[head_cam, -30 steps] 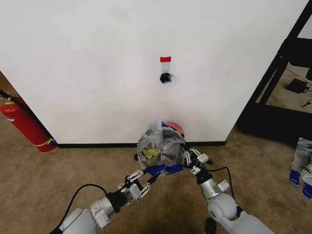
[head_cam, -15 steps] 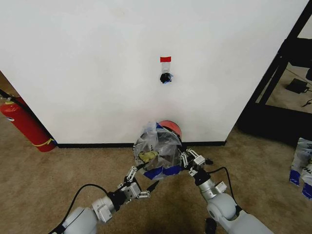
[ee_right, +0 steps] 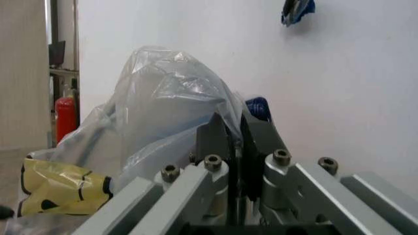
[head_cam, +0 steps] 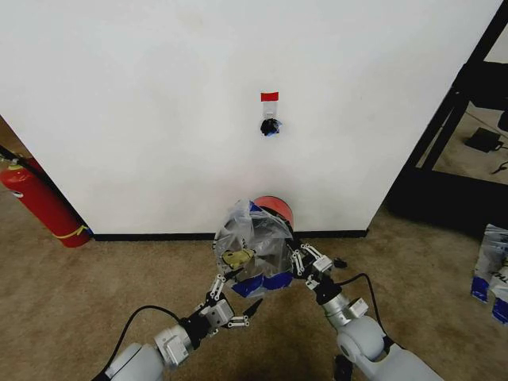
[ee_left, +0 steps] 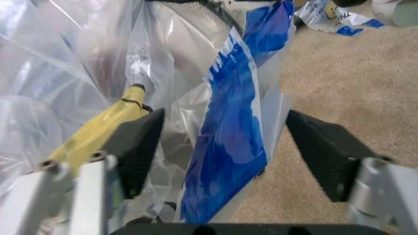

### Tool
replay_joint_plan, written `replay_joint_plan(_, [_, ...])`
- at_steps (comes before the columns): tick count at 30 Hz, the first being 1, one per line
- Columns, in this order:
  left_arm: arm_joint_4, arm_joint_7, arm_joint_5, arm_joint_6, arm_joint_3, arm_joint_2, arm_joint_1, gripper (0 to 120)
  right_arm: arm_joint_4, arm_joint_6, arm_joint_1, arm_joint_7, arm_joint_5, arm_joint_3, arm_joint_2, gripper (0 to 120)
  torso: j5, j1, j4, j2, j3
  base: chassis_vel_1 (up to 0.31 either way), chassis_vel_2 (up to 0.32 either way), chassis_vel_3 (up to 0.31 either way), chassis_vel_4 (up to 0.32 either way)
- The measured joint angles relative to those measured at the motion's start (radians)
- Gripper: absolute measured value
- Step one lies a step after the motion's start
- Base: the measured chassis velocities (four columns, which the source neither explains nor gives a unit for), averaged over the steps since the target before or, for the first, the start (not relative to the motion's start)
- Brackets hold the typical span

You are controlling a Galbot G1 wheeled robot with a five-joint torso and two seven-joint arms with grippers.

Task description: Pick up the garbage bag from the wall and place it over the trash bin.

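Note:
The garbage bag, thin clear plastic with a yellow patch and blue patches, is bunched over the trash bin, whose red part shows behind the bag's top, at the foot of the wall. My right gripper is shut on the bag's right edge, and the right wrist view shows the film pinched between the closed fingers. My left gripper is open just below the bag. In the left wrist view a blue strip of the garbage bag hangs between its spread pads.
A black hook under a red tape strip is on the wall above the bin. A red fire extinguisher leans at the left. A black rack and white-and-blue packages are at the right, on brown carpet.
The bag has shifted slightly away from the wall, uncovering more of the bin's red part. My left gripper has opened and dropped back from the bag. The right gripper has followed the bag.

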Motion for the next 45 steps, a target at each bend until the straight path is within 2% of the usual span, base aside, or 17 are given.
replay_joint_plan(13, [-0.002,-0.004,0.002,0.022,0.000,-0.001,0.008,24,0.007,0.003,-0.009,-0.005,0.000,0.000,0.000,1,0.0000,0.000,0.0000,0.000,0.000,0.000,0.000,0.000,0.000])
replay_joint_plan(17, [-0.009,-0.005,-0.002,0.010,0.002,0.001,0.012,7,0.003,0.003,-0.004,-0.001,0.013,-0.001,0.000,1,0.0000,0.000,0.0001,0.000,0.000,0.000,0.000,0.000,0.000])
replay_joint_plan(20, [-0.010,-0.005,-0.003,-0.006,0.006,0.002,0.013,0,0.002,-0.002,0.000,0.009,0.032,-0.005,0.000,1,0.0000,0.000,0.0000,0.000,0.000,0.000,0.000,0.000,0.000])
replay_joint_plan(26, [0.005,0.022,0.005,-0.088,0.003,0.003,0.018,0,0.019,-0.043,0.002,0.052,0.136,-0.028,0.000,1,0.0000,0.000,0.0000,0.000,0.000,0.000,0.000,0.000,0.000])
replay_joint_plan(30, [0.043,0.030,0.054,-0.187,-0.011,-0.004,0.016,0,0.077,-0.111,-0.001,0.123,0.309,-0.061,-0.005,1,0.0000,0.000,0.0001,0.000,0.000,0.000,0.000,0.000,0.000])
replay_joint_plan(36, [0.089,0.029,0.105,-0.264,-0.020,-0.016,0.000,0,0.170,-0.191,-0.004,0.165,0.513,-0.074,-0.015,1,-0.0001,0.000,0.0001,0.000,0.000,0.000,0.000,0.000,0.000])
replay_joint_plan(45, [0.155,-0.005,0.218,-0.346,-0.042,-0.034,-0.023,0,0.245,-0.254,-0.018,0.231,0.615,-0.080,-0.018,1,-0.0001,0.000,0.0000,0.000,0.000,0.000,0.000,0.000,0.000])
